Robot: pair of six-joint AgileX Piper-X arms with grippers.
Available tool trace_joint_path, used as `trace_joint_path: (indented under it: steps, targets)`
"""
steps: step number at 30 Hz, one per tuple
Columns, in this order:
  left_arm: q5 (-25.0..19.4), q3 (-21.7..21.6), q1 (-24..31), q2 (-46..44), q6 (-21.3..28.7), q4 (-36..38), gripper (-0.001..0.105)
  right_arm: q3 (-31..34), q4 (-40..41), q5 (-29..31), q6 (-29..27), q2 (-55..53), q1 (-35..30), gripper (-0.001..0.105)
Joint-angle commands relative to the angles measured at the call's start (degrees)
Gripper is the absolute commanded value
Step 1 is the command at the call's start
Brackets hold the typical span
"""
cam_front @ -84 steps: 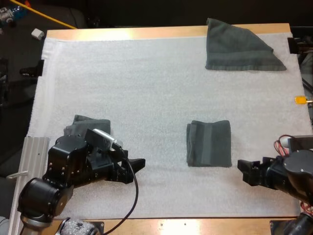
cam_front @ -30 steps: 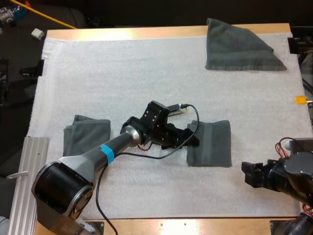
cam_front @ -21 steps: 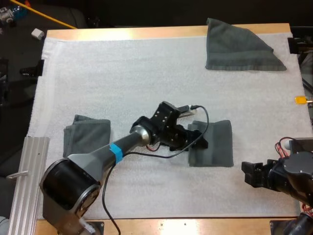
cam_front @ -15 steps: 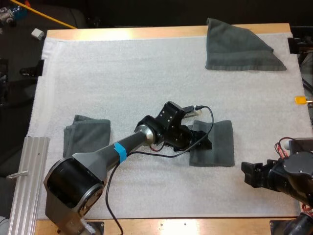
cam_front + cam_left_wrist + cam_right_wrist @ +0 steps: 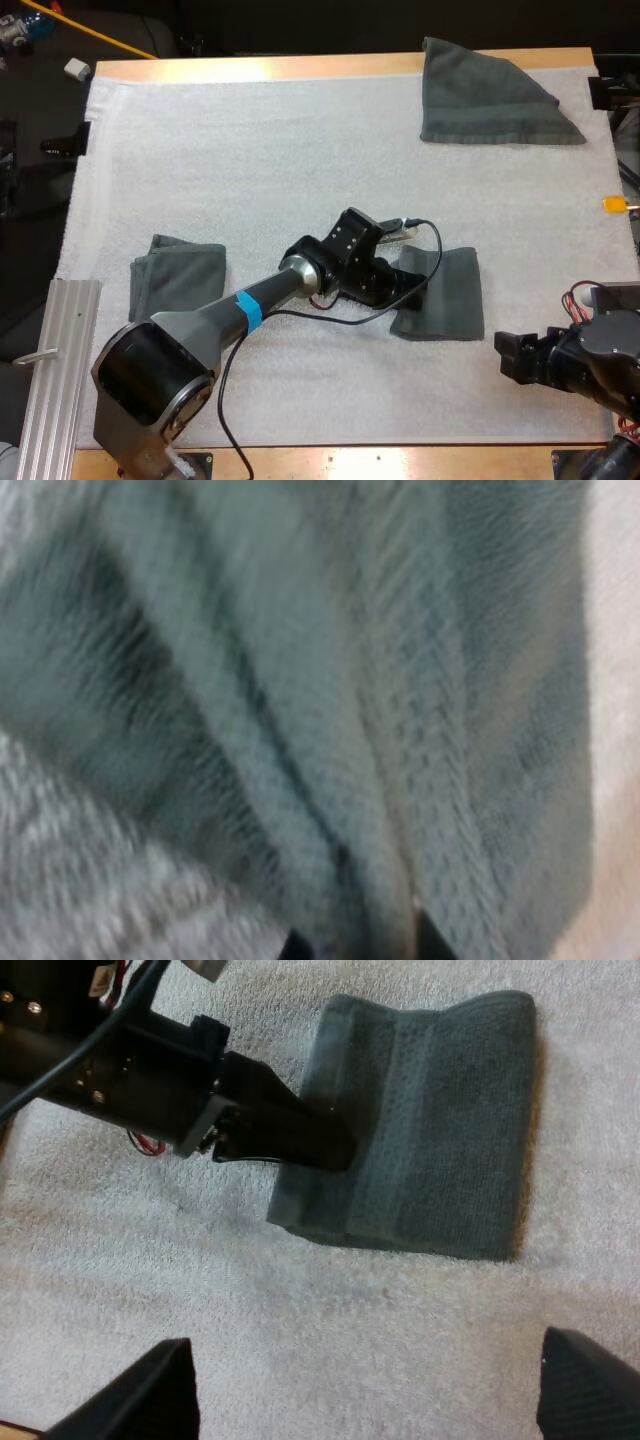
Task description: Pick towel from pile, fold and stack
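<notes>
We see our folded towel (image 5: 450,295) dark grey-green with a ribbed band, on a white pebbled mat (image 5: 300,150). The second towel (image 5: 178,275) left of it and the striped third towel (image 5: 485,100) beyond it match. Our left arm (image 5: 345,262) is black, blue-banded.

I can read no text, label, brand or number from here. Nothing legible stands on the folded towel (image 5: 447,295) or on the white mat (image 5: 300,150) around it.
</notes>
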Motion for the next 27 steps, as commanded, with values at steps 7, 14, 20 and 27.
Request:
trace_joint_path:
  steps: [7, 14, 20, 27]
  targets:
    - [-1.3, -0.8, 3.0, -12.1, 14.9, 11.7, 0.000, -0.2, 0.5, 0.4, -0.6, -0.2, 0.1, 0.067]
    - [-9.0, -1.3, 11.1, -20.3, 30.7, 30.1, 0.000, -0.3, 0.6, 0.4, -0.6, -0.5, 0.1, 0.067]
    - [-15.1, -1.3, 16.0, -23.7, 36.3, 33.3, 0.000, -0.2, 0.4, 0.3, -0.3, -0.2, 0.1, 0.067]
    - [-28.4, -1.5, 26.6, -27.8, 47.0, 44.0, 0.000, -0.2, 0.3, 0.2, -0.4, -0.1, 0.0, 0.067]
